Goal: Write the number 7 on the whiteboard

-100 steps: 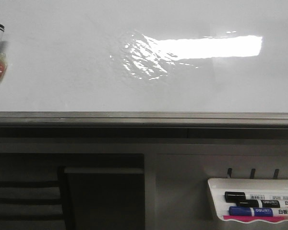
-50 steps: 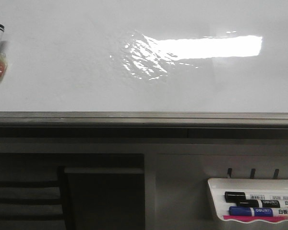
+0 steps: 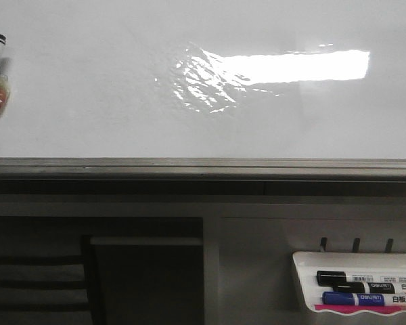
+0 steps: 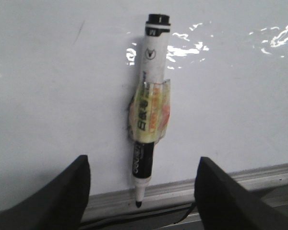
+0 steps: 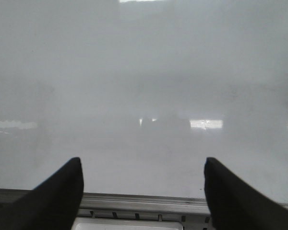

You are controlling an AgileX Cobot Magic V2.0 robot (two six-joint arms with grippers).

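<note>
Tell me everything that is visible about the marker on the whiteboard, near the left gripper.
The marker has a white barrel with black print, a black end cap and an uncapped dark tip. It is upright against the whiteboard, tip down beside the grey rim. A yellowish, partly orange piece, seemingly tape or a holder, wraps its middle and seems to fix it to the board. The left gripper is open, its fingers either side of the marker and apart from it. In the front view it is at the board's far left.

I read this as an office or classroom: a wall whiteboard (image 3: 88,101) with a marker tray (image 3: 304,271) below.
</note>
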